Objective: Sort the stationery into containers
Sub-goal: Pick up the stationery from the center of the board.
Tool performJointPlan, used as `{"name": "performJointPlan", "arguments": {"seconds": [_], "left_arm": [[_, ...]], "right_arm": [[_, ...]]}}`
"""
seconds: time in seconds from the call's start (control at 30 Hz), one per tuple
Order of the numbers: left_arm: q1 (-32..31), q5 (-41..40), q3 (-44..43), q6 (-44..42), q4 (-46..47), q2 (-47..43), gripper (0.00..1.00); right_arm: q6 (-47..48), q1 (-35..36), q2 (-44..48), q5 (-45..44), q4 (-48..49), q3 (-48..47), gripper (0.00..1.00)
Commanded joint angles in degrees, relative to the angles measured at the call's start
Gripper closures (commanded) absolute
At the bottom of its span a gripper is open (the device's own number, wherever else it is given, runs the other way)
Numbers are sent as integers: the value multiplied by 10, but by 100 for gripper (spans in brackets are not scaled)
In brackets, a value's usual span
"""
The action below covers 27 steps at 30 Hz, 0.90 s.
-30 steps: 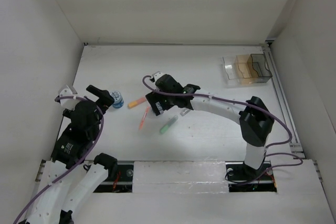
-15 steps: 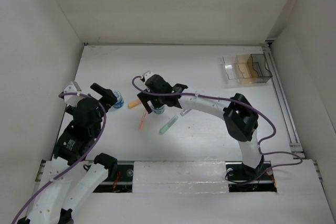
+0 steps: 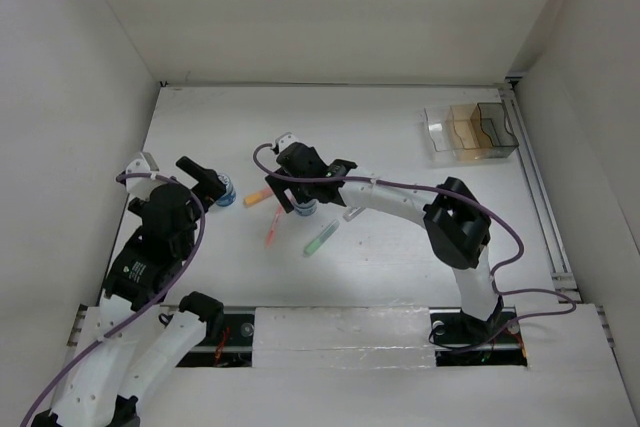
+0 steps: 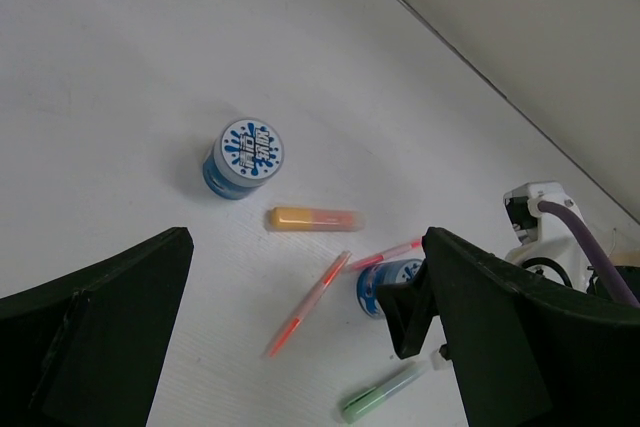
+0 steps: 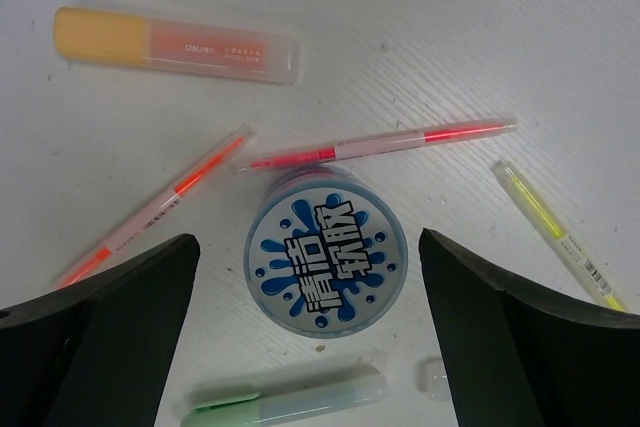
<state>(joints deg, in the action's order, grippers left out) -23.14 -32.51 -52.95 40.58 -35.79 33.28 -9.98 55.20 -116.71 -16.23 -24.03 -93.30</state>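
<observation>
The clear, partly amber-tinted 3-compartment organiser (image 3: 470,132) sits at the worktop's (image 3: 400,147) far right corner, well apart from the stationery. The right gripper's (image 5: 308,247) jaws stand spread on either side of 1 blue-and-white pot (image 5: 326,259), with pens (image 5: 380,144) lying around it. The left gripper (image 4: 308,247), jaws spread and holding nothing, hovers near the 2nd pot (image 4: 243,157).

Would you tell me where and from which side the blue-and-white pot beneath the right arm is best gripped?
Grip the pot across its round side wall, coming straight down: it stands upright, and the open right tool straddles it.
</observation>
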Motion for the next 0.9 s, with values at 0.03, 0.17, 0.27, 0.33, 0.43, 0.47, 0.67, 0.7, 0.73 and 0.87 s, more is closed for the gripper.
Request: {"name": "performJointPlan", "arguments": {"seconds": [0.03, 0.17, 0.27, 0.33, 0.43, 0.47, 0.67, 0.7, 0.73, 0.87], "left_arm": [[2, 4, -11, -9, 19, 4, 0], [2, 4, -6, -15, 19, 4, 0], [2, 10, -6, -15, 19, 4, 0], [2, 10, -6, -15, 19, 4, 0], [2, 10, -6, -15, 19, 4, 0], [2, 10, -6, -15, 19, 4, 0], [2, 10, -6, -15, 24, 4, 0], [2, 10, -6, -15, 24, 4, 0], [2, 10, -6, -15, 24, 4, 0], [2, 10, -6, -15, 24, 4, 0]], "right_arm": [[7, 3, -5, -15, 6, -17, 2], [1, 3, -12, -4, 6, -11, 5], [1, -3, -17, 1, 6, -11, 6], [1, -8, -17, 1, 6, -11, 6], [1, -8, -23, 7, 6, -11, 6], [1, -8, -23, 7, 6, -11, 6], [1, -13, -23, 12, 11, -11, 10], [1, -13, -23, 12, 11, -11, 12], [1, -18, -23, 12, 11, -11, 14], [1, -19, -29, 23, 11, -11, 23]]}}
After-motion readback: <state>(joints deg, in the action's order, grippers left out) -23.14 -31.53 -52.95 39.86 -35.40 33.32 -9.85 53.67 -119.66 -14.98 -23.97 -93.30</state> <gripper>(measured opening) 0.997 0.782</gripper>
